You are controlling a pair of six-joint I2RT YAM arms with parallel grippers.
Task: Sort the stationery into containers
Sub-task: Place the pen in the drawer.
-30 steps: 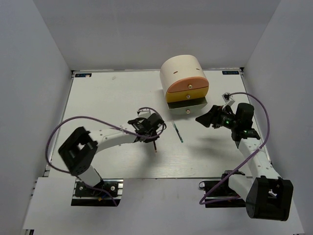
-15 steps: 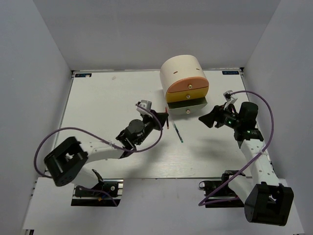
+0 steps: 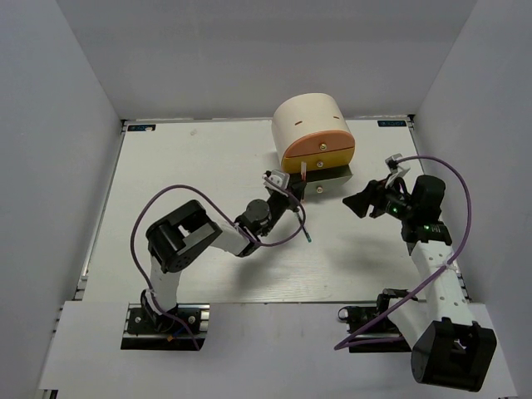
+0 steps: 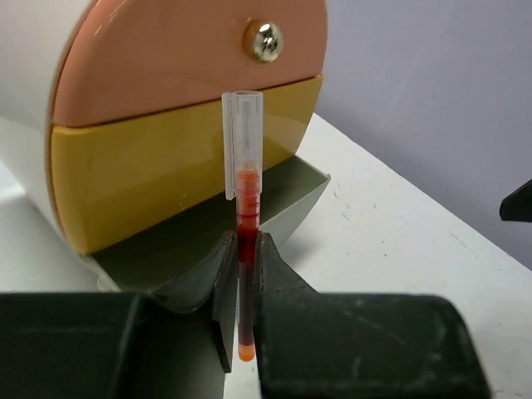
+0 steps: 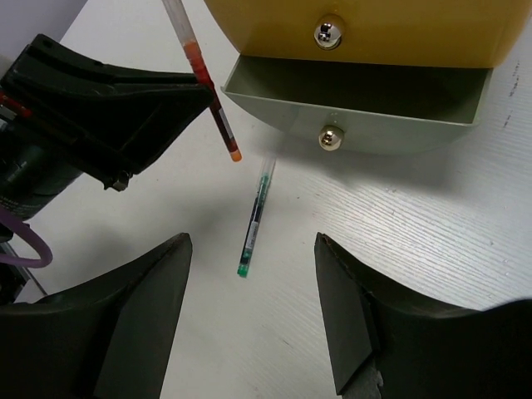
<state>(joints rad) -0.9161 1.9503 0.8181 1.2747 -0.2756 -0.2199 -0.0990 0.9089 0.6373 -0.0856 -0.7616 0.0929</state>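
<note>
Drawers (image 3: 318,154) of the cream desk unit (image 3: 309,120) face the arms; only the pale green drawer (image 5: 399,133) at the bottom stands open. The left gripper (image 4: 242,274) is clenched on the red pen (image 4: 247,208), upright just before it. It should probably be carried over the front wall, tilted flat and freed low. The right gripper (image 3: 359,204) hangs released to the right of the green pen (image 5: 253,220) on the table (image 3: 183,208).
</note>
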